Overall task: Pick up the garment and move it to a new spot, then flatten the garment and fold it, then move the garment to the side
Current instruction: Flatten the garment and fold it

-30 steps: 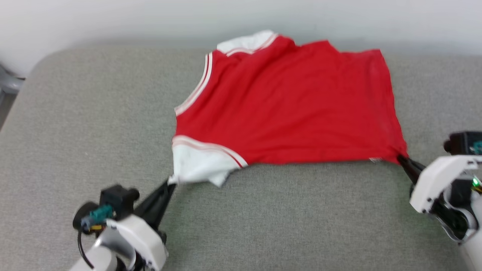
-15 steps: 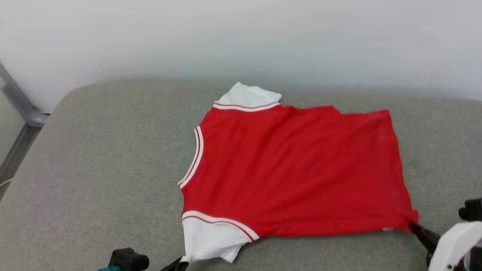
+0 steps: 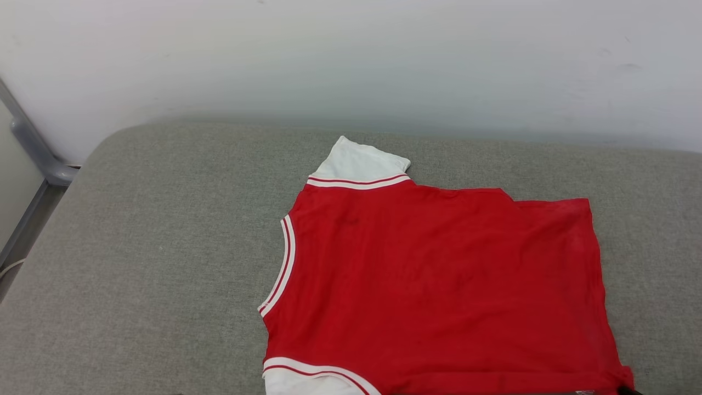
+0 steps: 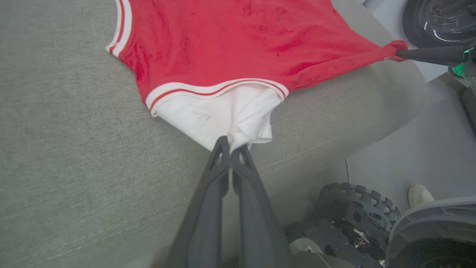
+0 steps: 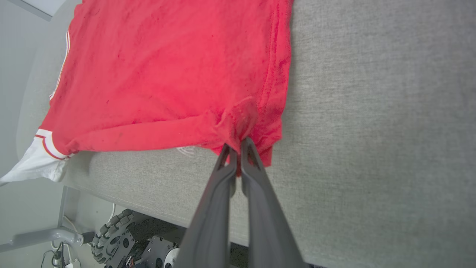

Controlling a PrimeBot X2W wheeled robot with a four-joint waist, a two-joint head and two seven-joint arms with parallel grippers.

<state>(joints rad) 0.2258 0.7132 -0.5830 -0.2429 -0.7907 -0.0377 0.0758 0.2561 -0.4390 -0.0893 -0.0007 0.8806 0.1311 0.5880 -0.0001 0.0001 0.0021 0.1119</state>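
Where the grey cushion (image 3: 164, 247) nears its front edge, the garment (image 3: 439, 285) lies spread flat, plain red side up. Left gripper (image 4: 230, 143) is clenched on the near white sleeve (image 4: 219, 111); right gripper (image 5: 238, 143) is clenched on the red hem corner (image 5: 238, 119). Bare cushion opens leftward and behind, up to a white wall (image 3: 351, 55). Below the front edge sits a toothed black wheel (image 4: 357, 203).

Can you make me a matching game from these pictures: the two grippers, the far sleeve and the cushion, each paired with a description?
1 left gripper
2 right gripper
3 far sleeve
4 cushion

A grey, under the garment
B shut on a red corner
C shut on the near sleeve
D white, nearest the wall

Pairs: 1-C, 2-B, 3-D, 4-A
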